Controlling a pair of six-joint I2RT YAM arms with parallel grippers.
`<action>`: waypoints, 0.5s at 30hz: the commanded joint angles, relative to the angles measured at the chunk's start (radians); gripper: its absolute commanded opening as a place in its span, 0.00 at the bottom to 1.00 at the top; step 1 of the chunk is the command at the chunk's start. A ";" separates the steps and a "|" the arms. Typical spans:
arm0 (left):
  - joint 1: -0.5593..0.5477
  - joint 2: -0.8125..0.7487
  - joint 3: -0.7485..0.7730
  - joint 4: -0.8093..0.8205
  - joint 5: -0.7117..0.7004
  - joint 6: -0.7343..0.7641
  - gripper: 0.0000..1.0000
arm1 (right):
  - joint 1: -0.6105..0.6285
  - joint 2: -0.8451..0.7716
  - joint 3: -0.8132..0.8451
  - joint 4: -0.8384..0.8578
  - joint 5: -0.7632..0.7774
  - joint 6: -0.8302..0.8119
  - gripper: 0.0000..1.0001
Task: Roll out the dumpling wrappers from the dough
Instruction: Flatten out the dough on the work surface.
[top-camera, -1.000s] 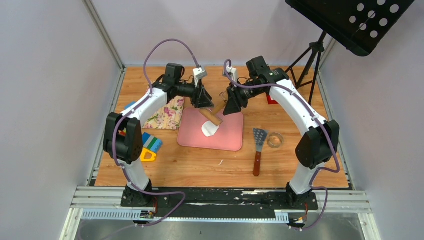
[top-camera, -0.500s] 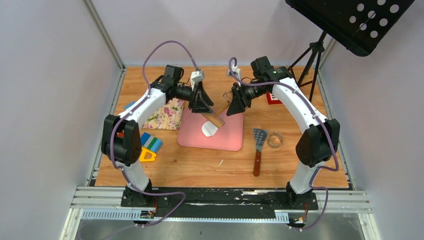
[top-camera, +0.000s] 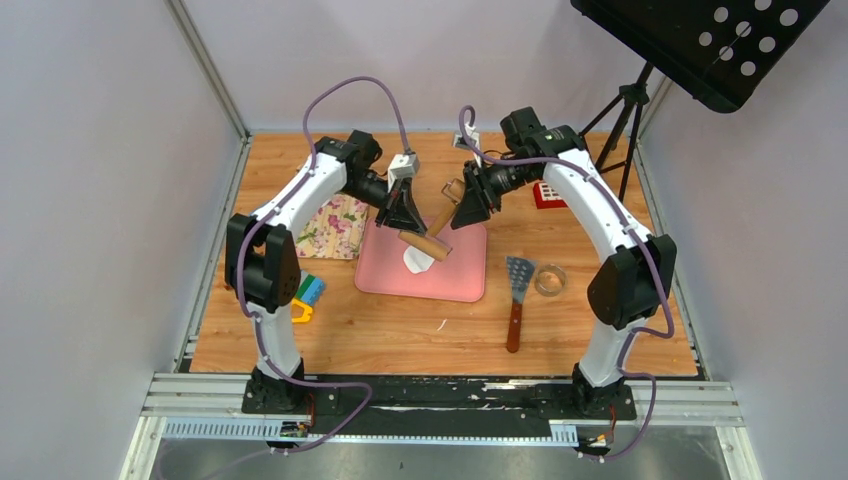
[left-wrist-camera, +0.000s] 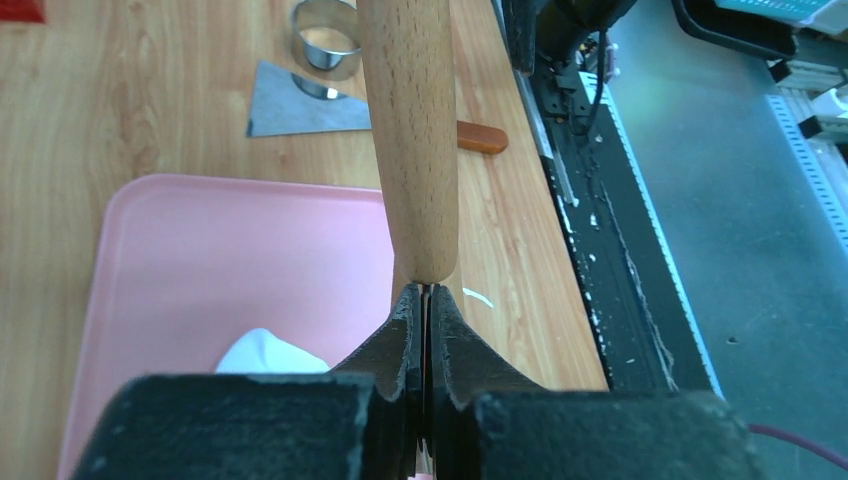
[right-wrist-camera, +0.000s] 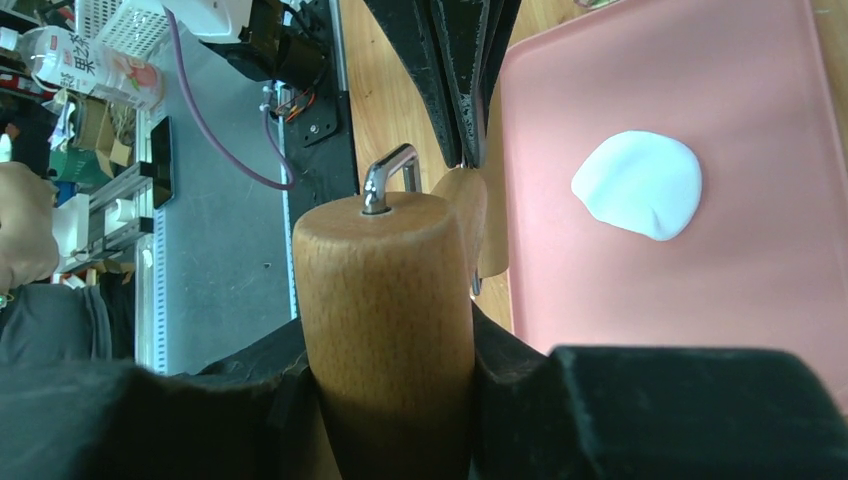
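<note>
The left hand has its jaws pressed together, leaving only a slit, and the tips meet the end of the rolling pin. Whether they nip a thin part of it cannot be told. The right hand is clamped on the pin's wooden handle.

The dough, a flattened white oval, lies on the pink tray in the middle of the counter. In the top view it sits just below the left hand, its upper edge under the roller. The left wrist view shows only a corner of it, at lower left beside the fingers. In the right wrist view it lies whole at upper right, well apart from the hand.

The right wrist view shows the bent metal rod rising from the handle's end. The left wrist view brings the ring cutter and spatula blade in close at the top of the frame. The top view alone takes in the floral cloth left of the tray.

Against the earlier frames, the left arm has swung toward the centre and its hand, open a second ago, has closed. The dough has stayed where it was.
</note>
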 joint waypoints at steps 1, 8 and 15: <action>-0.001 0.024 0.039 -0.213 0.018 0.184 0.00 | -0.006 -0.004 0.060 0.022 -0.081 -0.008 0.00; -0.001 0.006 -0.002 -0.116 0.031 0.088 0.00 | -0.004 -0.004 0.042 0.122 -0.108 0.071 0.27; -0.002 0.011 -0.019 -0.121 0.061 0.094 0.00 | 0.029 -0.019 -0.039 0.300 -0.027 0.140 0.42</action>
